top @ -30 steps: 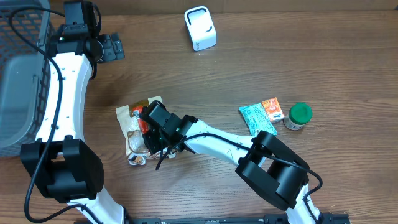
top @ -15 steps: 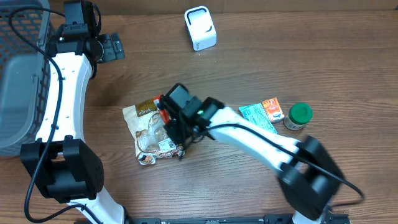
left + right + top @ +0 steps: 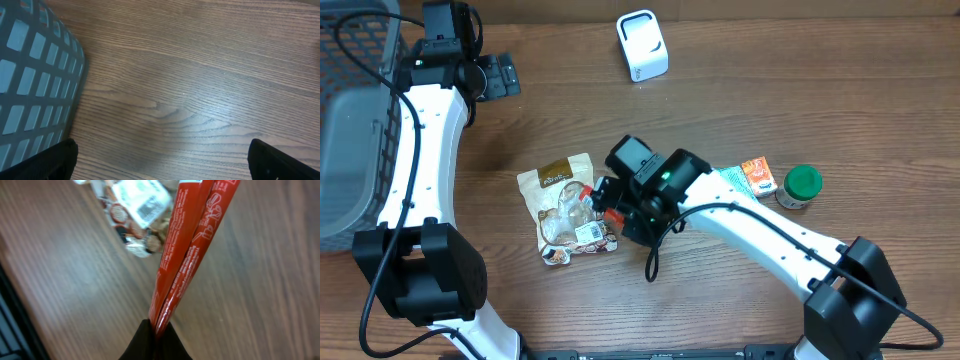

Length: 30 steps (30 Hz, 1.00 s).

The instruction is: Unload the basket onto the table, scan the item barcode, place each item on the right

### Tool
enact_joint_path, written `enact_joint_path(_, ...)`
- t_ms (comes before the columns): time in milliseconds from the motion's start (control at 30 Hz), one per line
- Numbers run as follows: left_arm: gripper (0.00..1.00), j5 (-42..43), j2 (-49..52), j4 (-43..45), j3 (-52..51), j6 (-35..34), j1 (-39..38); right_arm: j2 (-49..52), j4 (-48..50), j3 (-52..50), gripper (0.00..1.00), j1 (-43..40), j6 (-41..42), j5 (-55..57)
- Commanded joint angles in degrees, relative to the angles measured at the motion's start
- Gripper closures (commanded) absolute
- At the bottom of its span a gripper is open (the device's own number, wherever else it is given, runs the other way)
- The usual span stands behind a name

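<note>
right hand (image 3: 156, 330) clamped tight on red packet (image 3: 192, 240) | left hand (image 3: 162, 160) spread wide, empty, beside basket (image 3: 30, 75)

The packet (image 3: 192, 245) is red, white-lettered; the table (image 3: 200, 75) brown wood-grain.

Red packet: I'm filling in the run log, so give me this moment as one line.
right end effector: shut on red packet | left end effector: open, empty, beside basket | scanner: packet not yet at it
</note>
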Motion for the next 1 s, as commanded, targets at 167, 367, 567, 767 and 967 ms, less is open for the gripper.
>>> enact_joint_path(167, 0.0, -0.3, -0.4, 0.0, 1.1, 0.7, 0.2, -0.3, -1.0, -0.4, 0.96, -3.4, -2.9, 0.2)
enact_joint_path(367, 0.0, -0.3, -0.4, 0.0, 1.1, 0.7, 0.2, -0.3, -1.0, -0.4, 0.96, -5.2, -6.3, 0.0)
enact_joint_path(567, 0.0, -0.3, -0.4, 0.0, 1.1, 0.7, 0.2, -0.3, -1.2, -0.4, 0.96, -5.9, -7.2, 0.0)
enact_joint_path(767, 0.0, -0.3, -0.4, 0.0, 1.1, 0.6, 0.2, -0.3, -1.6, -0.4, 0.96, -5.9, -7.2, 0.0)
enact_joint_path(967, 0.0, -0.3, -0.4, 0.0, 1.1, 0.7, 0.2, -0.3, -1.4, -0.4, 0.96, -5.9, -7.5, 0.0)
